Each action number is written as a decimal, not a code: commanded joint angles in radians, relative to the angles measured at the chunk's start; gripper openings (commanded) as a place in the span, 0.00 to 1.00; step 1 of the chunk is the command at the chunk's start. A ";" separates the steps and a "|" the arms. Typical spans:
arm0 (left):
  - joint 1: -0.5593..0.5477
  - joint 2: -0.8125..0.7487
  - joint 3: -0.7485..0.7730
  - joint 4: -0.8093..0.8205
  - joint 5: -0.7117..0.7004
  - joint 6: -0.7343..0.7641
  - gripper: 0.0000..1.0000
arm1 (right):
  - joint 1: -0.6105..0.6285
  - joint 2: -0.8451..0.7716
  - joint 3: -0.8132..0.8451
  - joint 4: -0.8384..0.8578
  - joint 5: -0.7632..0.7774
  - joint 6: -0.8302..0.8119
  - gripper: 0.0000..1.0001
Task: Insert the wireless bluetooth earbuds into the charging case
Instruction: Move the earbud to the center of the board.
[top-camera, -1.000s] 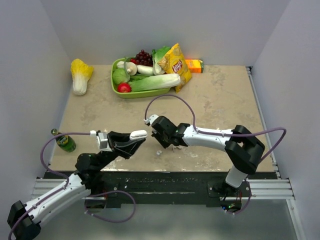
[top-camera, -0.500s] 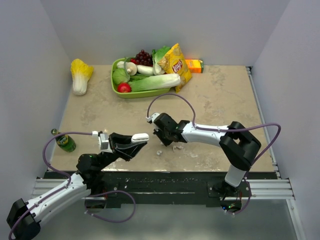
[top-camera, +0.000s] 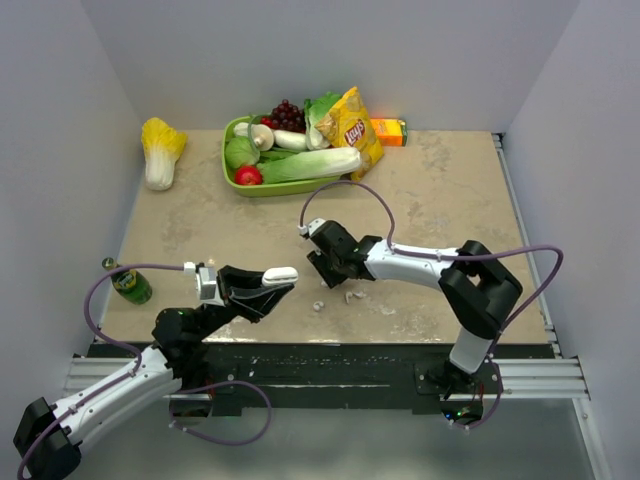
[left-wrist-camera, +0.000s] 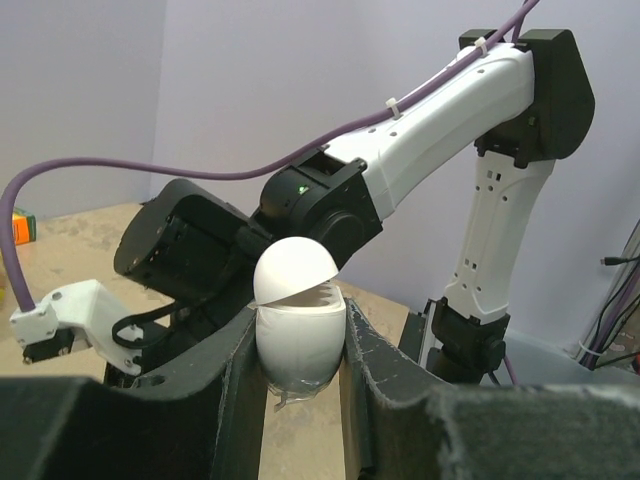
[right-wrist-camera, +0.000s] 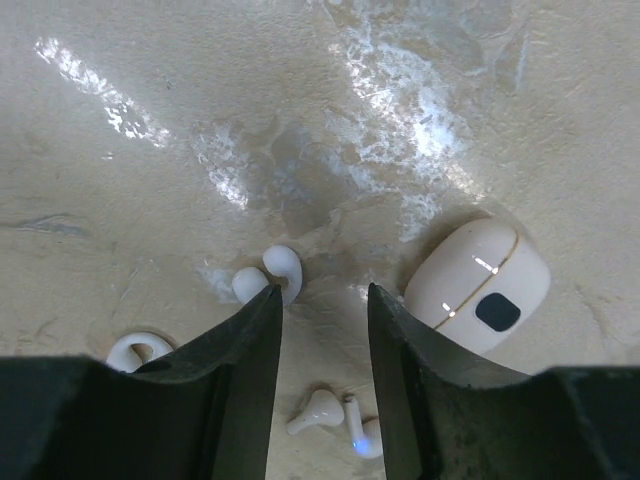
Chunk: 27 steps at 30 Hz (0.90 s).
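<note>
My left gripper (left-wrist-camera: 298, 335) is shut on the white charging case (left-wrist-camera: 296, 300), held upright above the table with its lid tipped open; it also shows in the top view (top-camera: 279, 273). My right gripper (right-wrist-camera: 322, 300) is open and points down just above the table. Two tiny white stemmed earbuds (right-wrist-camera: 322, 410) (right-wrist-camera: 362, 437) lie side by side on the table between its fingers, toward the bottom of the right wrist view. One of them shows a small blue light. The right gripper (top-camera: 335, 272) sits a short way right of the held case.
A beige rounded case (right-wrist-camera: 478, 285) lies by the right finger. Two white hook-shaped earpieces (right-wrist-camera: 268, 275) (right-wrist-camera: 135, 350) lie by the left finger. A green bottle (top-camera: 130, 285) stands at the left edge. A green basket (top-camera: 232, 172) of vegetables, a chips bag (top-camera: 352, 128) and a cabbage (top-camera: 160, 148) are at the back.
My right gripper has shifted slightly right and away from the front edge. My left gripper with the case has stayed in place.
</note>
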<state>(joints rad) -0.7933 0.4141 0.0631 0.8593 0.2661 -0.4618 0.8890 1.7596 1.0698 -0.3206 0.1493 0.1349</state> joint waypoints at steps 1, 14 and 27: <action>-0.001 -0.003 0.000 0.047 0.005 -0.009 0.00 | -0.002 -0.127 0.016 0.034 0.062 0.090 0.44; -0.001 0.002 -0.022 0.076 -0.022 -0.029 0.00 | -0.010 -0.344 -0.336 0.368 -0.001 0.623 0.41; -0.003 -0.011 -0.045 0.086 -0.030 -0.037 0.00 | -0.021 -0.233 -0.343 0.445 0.027 0.637 0.40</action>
<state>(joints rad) -0.7933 0.4129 0.0517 0.8753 0.2535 -0.4877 0.8795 1.4990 0.7055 0.0608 0.1612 0.7441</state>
